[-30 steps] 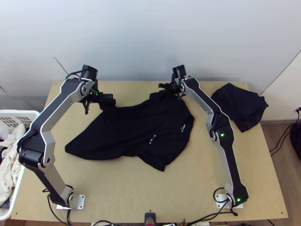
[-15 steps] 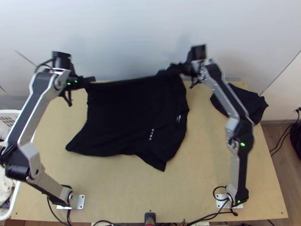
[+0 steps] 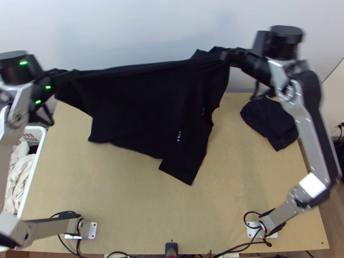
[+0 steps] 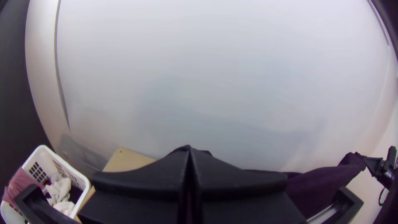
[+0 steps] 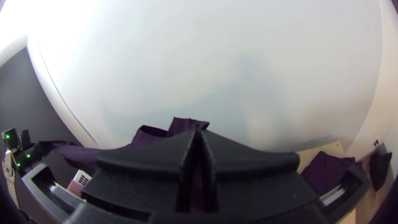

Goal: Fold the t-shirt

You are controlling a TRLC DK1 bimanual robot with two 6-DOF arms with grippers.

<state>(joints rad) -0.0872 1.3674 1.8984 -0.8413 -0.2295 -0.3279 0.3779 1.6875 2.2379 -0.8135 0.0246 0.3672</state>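
Clamps the hem end of the shirt [image 3: 142, 103] in the left gripper [image 3: 64, 76], up by the worktop's far left corner. Pinches the cloth there between wide black fingers [image 4: 141, 178], closed together at the tips. Grips the collar end in the right gripper [image 3: 230, 56], raised above the far edge and right of its middle, with fingers [image 5: 253, 164] likewise closed on cloth.

Stretches the shirt between the two, with a taut upper edge and a small loose fold standing up beside the right gripper's tips. Sags into a slack flap under the left gripper. Hangs lower over the middle of the worktop [image 3: 129, 202], with one sleeve pointing at the near edge; perhaps touches the wood there, hard to judge from so steep an angle. Bears a small white print on the chest.

Farther out, on the worktop's far right corner, lies bunched as a dark cloth [image 3: 268, 120]. Beside the left edge, sits as a white basket [image 3: 39, 148] with light cloths [image 3: 19, 172] inside and a pink cloth [image 4: 25, 184] at its rim. At the middle of the near edge, stands as a small black object [image 3: 171, 248].
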